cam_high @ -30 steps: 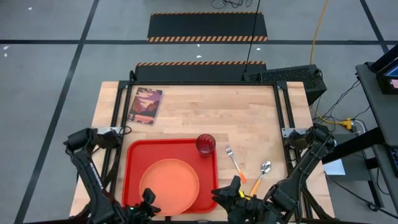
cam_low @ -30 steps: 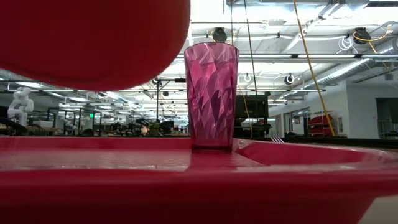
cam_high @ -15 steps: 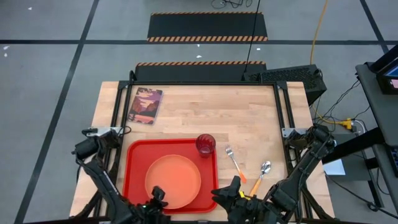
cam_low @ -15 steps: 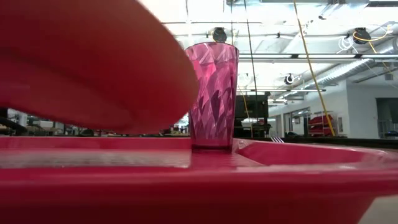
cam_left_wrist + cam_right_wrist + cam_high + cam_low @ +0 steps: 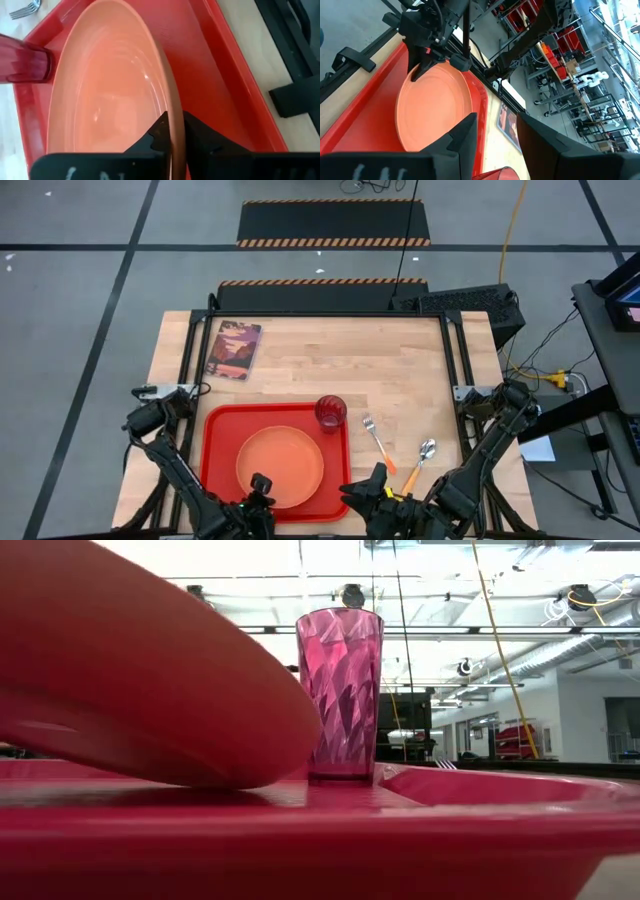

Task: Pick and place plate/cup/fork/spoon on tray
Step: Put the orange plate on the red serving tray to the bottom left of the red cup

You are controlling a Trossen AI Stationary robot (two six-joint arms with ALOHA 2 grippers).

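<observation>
The orange plate (image 5: 280, 467) sits tilted over the red tray (image 5: 215, 450), with my left gripper (image 5: 260, 485) shut on its near rim. The dark-red cup (image 5: 331, 411) stands upright on its base in the tray's far right corner. The fork (image 5: 378, 442) and the spoon (image 5: 420, 460) lie flat on the table right of the tray. My right gripper (image 5: 375, 480) hangs open by the tray's near right corner, with nothing between its fingers. My left gripper pinches the plate's near rim (image 5: 175, 131) between its two fingers (image 5: 159, 134), one on the upper face and one on the underside. The fingers slant down from the table's near side. The plate is tilted, held edge raised, with its edge toward the cup (image 5: 235, 780) on the tray floor.
A small book (image 5: 233, 350) with a pictured cover lies at the table's far left. The black frame posts (image 5: 190, 390) stand by both side edges. Bare wood lies beyond the tray and between the cutlery and the far edge.
My left gripper has gone down and a little toward the table's far right with the plate. The plate, first held high above the tray, has sunk and tipped until its edge near the cup meets the tray floor.
</observation>
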